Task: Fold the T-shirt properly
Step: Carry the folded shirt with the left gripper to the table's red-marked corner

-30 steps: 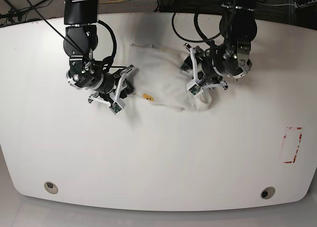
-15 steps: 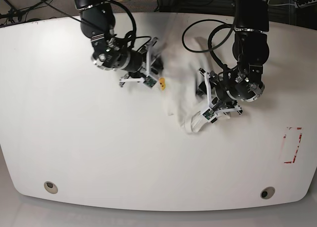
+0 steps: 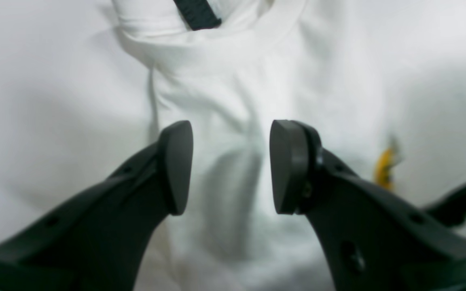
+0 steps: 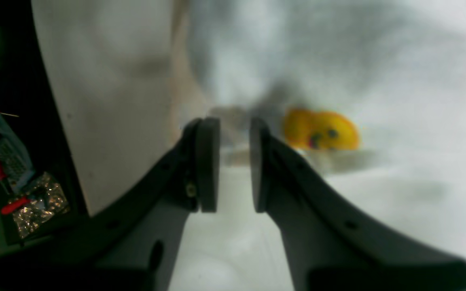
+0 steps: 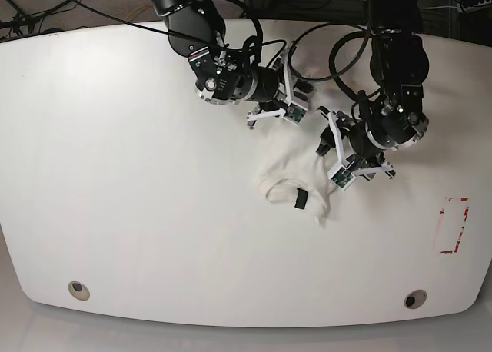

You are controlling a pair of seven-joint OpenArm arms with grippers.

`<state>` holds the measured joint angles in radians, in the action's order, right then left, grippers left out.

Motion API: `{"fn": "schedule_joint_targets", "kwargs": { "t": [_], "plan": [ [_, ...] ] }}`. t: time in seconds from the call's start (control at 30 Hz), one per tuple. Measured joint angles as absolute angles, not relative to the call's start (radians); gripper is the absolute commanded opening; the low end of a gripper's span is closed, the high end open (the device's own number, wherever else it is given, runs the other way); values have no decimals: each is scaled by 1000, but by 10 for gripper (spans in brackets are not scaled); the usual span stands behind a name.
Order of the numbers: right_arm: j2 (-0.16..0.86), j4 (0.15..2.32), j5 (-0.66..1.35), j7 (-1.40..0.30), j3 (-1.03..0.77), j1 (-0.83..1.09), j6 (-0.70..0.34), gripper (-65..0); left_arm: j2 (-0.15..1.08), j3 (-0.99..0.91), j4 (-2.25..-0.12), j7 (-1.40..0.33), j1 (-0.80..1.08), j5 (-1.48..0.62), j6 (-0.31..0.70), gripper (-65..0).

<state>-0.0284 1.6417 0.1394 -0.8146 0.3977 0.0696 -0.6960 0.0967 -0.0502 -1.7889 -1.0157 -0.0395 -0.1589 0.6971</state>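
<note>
Flanking 1 bunched T-shirt (image 5: 288,175): 2 tools, left tool (image 3: 227,165) agape, right tool (image 4: 235,161) near-closed.

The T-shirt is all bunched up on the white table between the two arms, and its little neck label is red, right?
Not quite. The T-shirt is bunched on the white table between the arms, but its neck label is black, not red. The base view shows it; the left wrist view does too.

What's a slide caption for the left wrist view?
Open left gripper poised over the crumpled white T-shirt, black neck label ahead.
</note>
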Motion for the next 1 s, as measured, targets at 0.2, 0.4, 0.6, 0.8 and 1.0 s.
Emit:
{"fn": "schedule_joint_targets", "kwargs": {
  "t": [0.2,0.4,0.6,0.8,1.0],
  "plan": [
    [19,1641,136,-830,389,67,-693,-528,61,-60,-1807,-1010,6,-151,608,-357],
    [54,1689,138,-830,274,81,-698,-528,53,-35,-1698,-931,47,-154,533,-356],
    [61,1772,152,-829,139,106,-696,-528,55,-59,-1529,-771,41,-189,537,-356],
    [134,1821,275,-824,62,106,-696,-528,93,-170,-1489,-742,41,-228,557,-357],
    [189,1825,366,-834,5,112,-697,-528,230,-299,-1466,-762,44,-207,555,-357]
  ]
}}
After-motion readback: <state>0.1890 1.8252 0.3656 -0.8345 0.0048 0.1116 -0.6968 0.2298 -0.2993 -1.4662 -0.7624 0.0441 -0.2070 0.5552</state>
